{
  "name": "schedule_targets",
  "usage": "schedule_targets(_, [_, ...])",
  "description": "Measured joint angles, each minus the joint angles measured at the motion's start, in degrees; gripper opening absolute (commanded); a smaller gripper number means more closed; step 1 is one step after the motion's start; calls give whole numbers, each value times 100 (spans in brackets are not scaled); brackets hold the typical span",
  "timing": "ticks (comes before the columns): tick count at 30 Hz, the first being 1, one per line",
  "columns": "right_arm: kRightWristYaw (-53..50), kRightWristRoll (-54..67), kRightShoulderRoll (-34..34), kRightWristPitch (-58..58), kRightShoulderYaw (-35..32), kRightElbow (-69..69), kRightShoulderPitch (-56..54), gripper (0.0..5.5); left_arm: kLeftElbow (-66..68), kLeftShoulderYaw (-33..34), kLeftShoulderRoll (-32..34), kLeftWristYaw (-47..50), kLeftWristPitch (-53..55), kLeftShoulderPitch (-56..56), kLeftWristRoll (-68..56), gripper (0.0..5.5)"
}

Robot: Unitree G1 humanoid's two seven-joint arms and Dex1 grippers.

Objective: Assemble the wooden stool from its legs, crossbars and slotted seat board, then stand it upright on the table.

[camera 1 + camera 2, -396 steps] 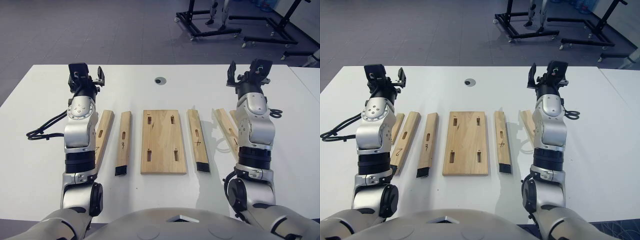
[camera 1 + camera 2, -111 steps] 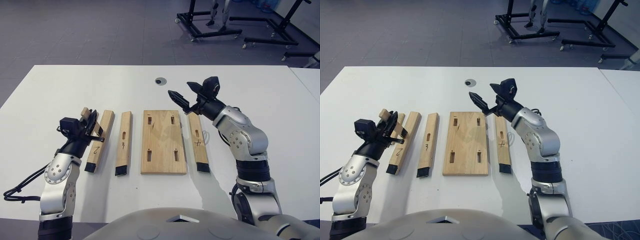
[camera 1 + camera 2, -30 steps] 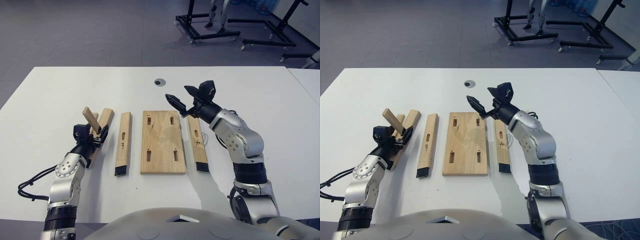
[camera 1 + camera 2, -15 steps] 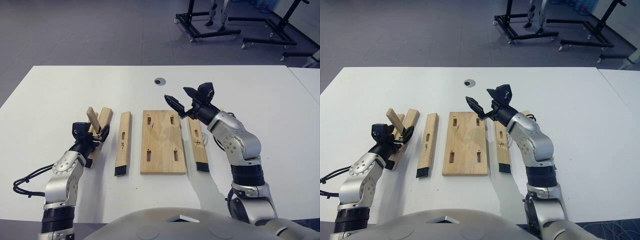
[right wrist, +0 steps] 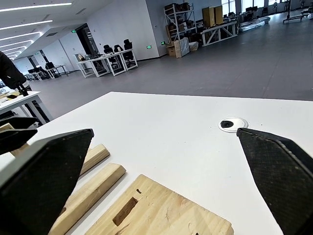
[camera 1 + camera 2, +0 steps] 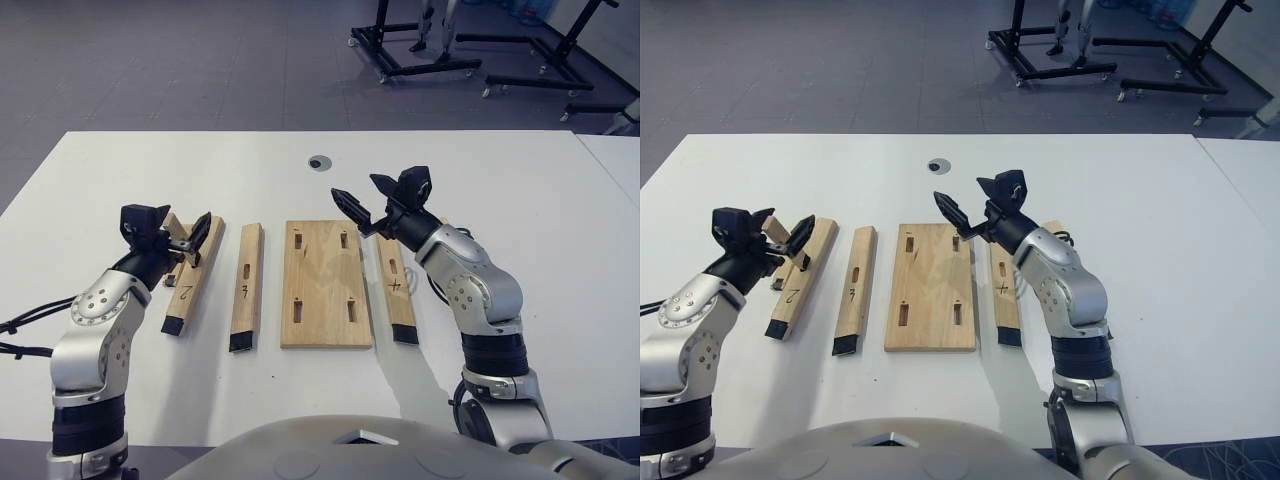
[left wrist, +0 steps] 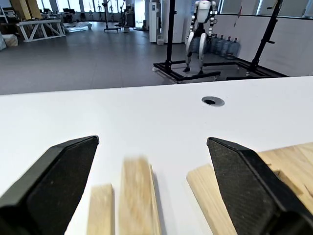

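The slotted seat board (image 6: 325, 283) lies flat mid-table. A leg (image 6: 246, 285) and a second leg marked 2 (image 6: 190, 275) lie to its left, and another leg (image 6: 396, 282) to its right. My left gripper (image 6: 170, 232) stands open over the far end of the leftmost leg. A short crossbar (image 7: 137, 191) stands up out of the leg marked 2 under the space between its fingers (image 7: 54, 181). My right gripper (image 6: 353, 186) hangs open above the board's far right corner with nothing in it. More wood (image 6: 1052, 232) is partly hidden behind the right arm.
A round hole (image 6: 320, 161) sits in the white table (image 6: 560, 230) beyond the board. A second short piece (image 7: 100, 210) lies beside the crossbar. A black cable (image 6: 1072, 240) runs by the right arm. Black frames on wheels (image 6: 430, 50) stand on the floor beyond.
My left gripper held the short crossbar tilted up off the table; it has now opened and let it go, and the arm has moved left. The right gripper has moved lower and in towards the board, and opened wider.
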Motion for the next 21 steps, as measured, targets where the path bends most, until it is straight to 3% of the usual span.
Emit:
schedule_targets(7, [-72,0,4,-85,-101,-12,63,540,-574,394,660,-137,1102,-1118,-826,405])
schedule_targets(11, [-107,-2,24,-186,-126,-13,73,540,-491,517,766,307,1606,-1862,-905,347])
schedule_targets(21, [-233,-4,163,-248,-96,-12,147,540,-432,692,418,744,1863,-1484,-891,212])
